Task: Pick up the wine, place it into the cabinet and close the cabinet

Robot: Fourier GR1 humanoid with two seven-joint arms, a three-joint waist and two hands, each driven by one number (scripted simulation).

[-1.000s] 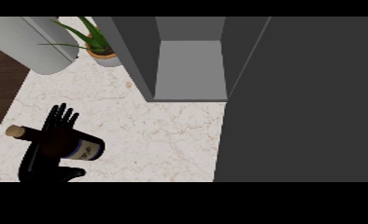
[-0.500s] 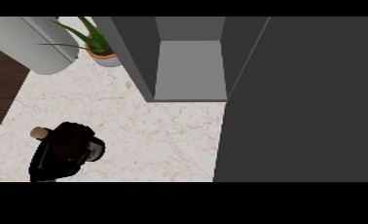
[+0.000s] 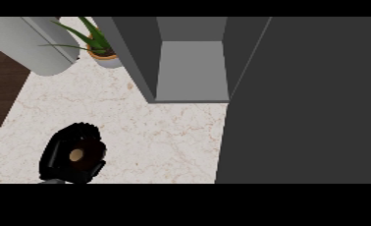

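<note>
The wine bottle (image 3: 77, 155) is at the lower left of the head view, tipped so that its pale cork top faces me and its dark body is mostly hidden. My left hand (image 3: 55, 152) is curled round it, above the marble counter (image 3: 159, 131). The grey cabinet (image 3: 192, 70) stands open at the upper middle, well away from the hand to the upper right, with nothing on its floor. Its dark door (image 3: 297, 107) fills the right side of the view. My right hand does not show.
A potted green plant (image 3: 100, 49) stands at the cabinet's left corner. A large pale grey cylinder (image 3: 36, 43) lies at the upper left. The counter's left edge drops to dark wood (image 3: 9, 80).
The bottle stood upright beside my open left hand. The hand curled round it, and now the bottle is tipped from upright with its cork toward me.
</note>
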